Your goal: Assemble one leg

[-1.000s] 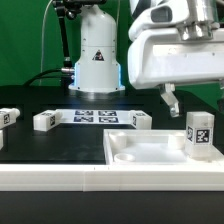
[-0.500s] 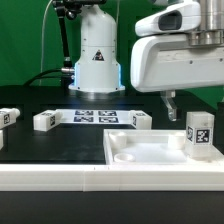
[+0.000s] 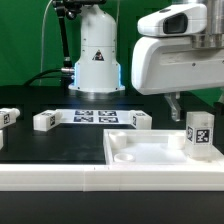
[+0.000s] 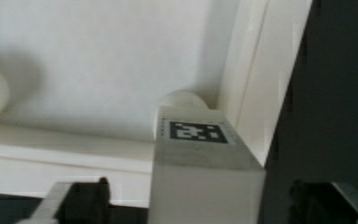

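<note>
A leg [image 3: 200, 134], a small white block with a marker tag, stands upright in the corner of the large white tray-like piece [image 3: 140, 152] at the exterior view's right. My gripper [image 3: 196, 104] hangs just above it, open. In the wrist view the leg [image 4: 204, 165] shows its tag, and dark fingers [image 4: 91, 196] stand on either side with gaps, not touching it; the gripper [image 4: 201, 203] straddles it. Three more legs lie on the black table: one [image 3: 141, 120] near the tray, one [image 3: 44, 120] and one [image 3: 8, 117] at the left.
The marker board [image 3: 95, 117] lies flat behind the legs. The robot base [image 3: 97, 55] stands at the back centre. The table's white front edge [image 3: 60, 178] runs along the bottom.
My gripper has turned a little, staying over the upright leg. The leg and the other parts have not moved.
</note>
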`<state>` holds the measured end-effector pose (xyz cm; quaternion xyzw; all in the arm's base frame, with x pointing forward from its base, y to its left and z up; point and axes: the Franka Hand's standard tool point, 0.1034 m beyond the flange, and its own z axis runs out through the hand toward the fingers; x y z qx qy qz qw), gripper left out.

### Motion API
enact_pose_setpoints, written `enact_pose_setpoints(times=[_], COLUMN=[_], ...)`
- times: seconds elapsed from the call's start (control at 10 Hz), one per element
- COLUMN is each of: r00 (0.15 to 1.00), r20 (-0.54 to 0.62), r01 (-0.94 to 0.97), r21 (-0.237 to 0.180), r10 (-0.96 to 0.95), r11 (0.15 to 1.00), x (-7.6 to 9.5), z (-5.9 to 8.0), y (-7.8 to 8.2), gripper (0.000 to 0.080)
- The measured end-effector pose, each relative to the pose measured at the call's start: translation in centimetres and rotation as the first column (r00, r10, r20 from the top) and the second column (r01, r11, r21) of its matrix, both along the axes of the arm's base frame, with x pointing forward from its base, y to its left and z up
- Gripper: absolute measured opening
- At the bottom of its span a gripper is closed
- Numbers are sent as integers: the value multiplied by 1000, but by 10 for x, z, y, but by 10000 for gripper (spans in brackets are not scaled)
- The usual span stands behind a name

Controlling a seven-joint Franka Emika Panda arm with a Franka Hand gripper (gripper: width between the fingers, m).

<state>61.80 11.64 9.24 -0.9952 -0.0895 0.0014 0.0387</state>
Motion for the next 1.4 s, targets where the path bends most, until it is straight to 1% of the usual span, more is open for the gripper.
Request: enact_pose_setpoints(times=[0.1, 0.2, 0.4, 0.6, 0.7, 0.9, 1.0, 1.1, 1.2, 1.3, 1.4], r00=[1000, 1000, 999, 984, 943, 864, 777, 701, 584, 413, 336], r20=[0, 0, -4, -11, -14, -19, -29, -35, -40, -44, -38], r01=[0, 5, 51, 178, 331, 504, 628, 713, 811, 910, 941], r21=[0, 0, 1, -1, -8, -10, 0, -3, -8, -26, -31], r10=[0, -5, -51, -178, -331, -504, -628, -712, -811, -910, -941], r11=[1000, 1000, 999, 984, 943, 864, 778, 702, 585, 414, 338], x=[0, 0, 0, 0, 0, 1, 2, 2, 2, 1, 1], z=[0, 0, 0, 0, 0, 0, -1, -1, -1, -1, -1], y=[0, 0, 0, 2, 4, 5, 4, 5, 8, 14, 14], gripper=[383, 287, 288, 288, 288, 288, 289, 289, 290, 290, 290])
